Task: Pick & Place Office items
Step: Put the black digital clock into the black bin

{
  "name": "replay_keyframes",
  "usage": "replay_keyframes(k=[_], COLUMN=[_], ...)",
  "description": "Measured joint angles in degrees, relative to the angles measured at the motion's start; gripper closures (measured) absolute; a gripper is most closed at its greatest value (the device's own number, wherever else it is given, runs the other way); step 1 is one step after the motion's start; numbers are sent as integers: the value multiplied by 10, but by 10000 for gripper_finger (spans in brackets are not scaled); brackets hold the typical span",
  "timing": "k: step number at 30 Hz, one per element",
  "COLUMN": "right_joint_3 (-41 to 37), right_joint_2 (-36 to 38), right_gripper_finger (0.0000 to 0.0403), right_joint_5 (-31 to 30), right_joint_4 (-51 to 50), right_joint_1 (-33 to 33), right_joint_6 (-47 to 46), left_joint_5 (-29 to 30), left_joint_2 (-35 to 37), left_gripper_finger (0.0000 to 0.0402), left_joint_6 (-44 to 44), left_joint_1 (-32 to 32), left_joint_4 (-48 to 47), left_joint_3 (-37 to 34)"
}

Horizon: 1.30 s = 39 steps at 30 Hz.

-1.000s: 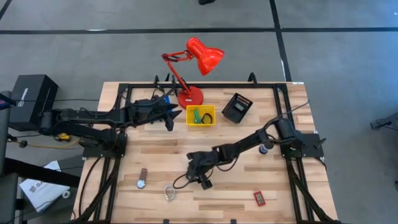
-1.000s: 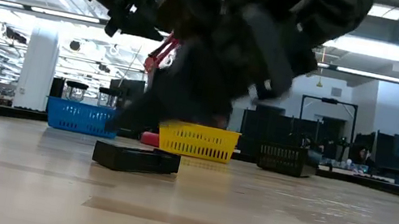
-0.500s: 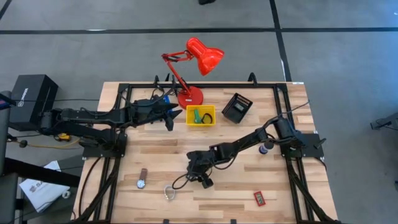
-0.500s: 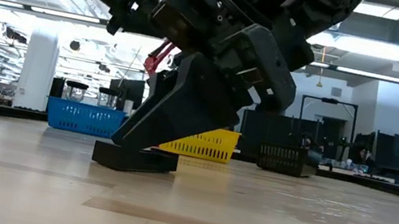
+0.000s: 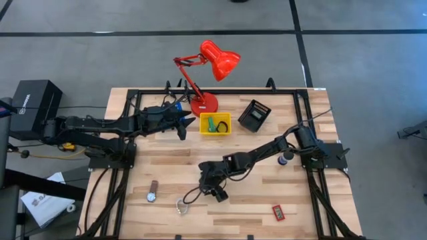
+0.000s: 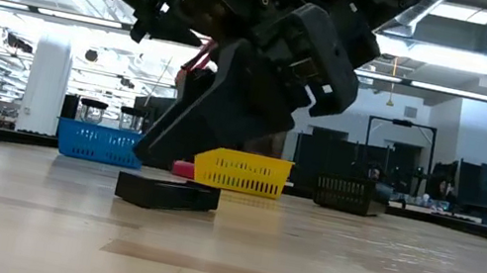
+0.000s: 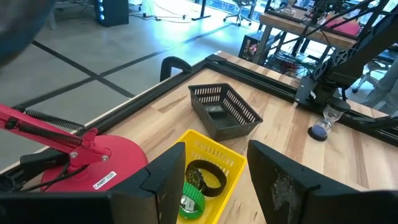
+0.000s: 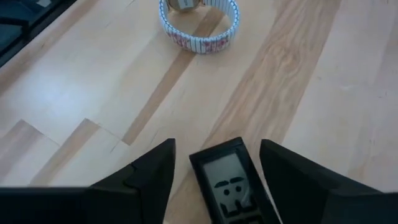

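A small black rectangular gadget [image 8: 227, 186] with a grey display lies flat on the wood, also seen in the low view [image 6: 167, 193]. My right gripper [image 8: 217, 150] hovers just above it, open, one finger on either side and touching nothing. In the high view my right gripper [image 5: 215, 189] is at the table's middle near side. My left gripper [image 7: 214, 183] is part open and waits raised just left of the yellow tray [image 5: 215, 124], which holds a green piece [image 7: 186, 202] and a black ring. A strap watch [image 5: 153, 192], a pale band ring [image 8: 199, 15] and a small red rectangle [image 5: 279, 213] lie on the table.
The red desk lamp [image 5: 207, 80] stands at the far edge beside the yellow tray. A black mesh tray [image 5: 254, 115] sits right of it, and a blue tray [image 6: 100, 141] shows in the low view. A small hourglass [image 5: 285, 159] stands near the right arm's base.
My right gripper has stayed over the black gadget, dipped until its fingers reached down beside it, then come up a little. It has drifted slightly toward the table's left. The gadget has stayed in place.
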<state>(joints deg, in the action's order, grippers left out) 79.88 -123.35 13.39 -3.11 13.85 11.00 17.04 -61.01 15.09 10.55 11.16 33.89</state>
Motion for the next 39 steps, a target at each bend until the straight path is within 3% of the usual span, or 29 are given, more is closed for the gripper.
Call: replay_keyframes(k=[7, 25, 39], right_joint_3=[-3, -14, 19], right_joint_2=[-6, -6, -6], right_gripper_finger=[150, 150, 251], right_joint_5=[-4, -30, -36], right_joint_4=[-8, -52, -136], right_joint_1=[-3, -7, -16], right_joint_6=[1, 12, -3], left_joint_5=[0, 0, 0], left_joint_2=[0, 0, 0], left_gripper_finger=[234, 234, 234], left_joint_6=[0, 0, 0], left_joint_1=[0, 0, 0], left_joint_4=[0, 0, 0], left_joint_3=[0, 0, 0])
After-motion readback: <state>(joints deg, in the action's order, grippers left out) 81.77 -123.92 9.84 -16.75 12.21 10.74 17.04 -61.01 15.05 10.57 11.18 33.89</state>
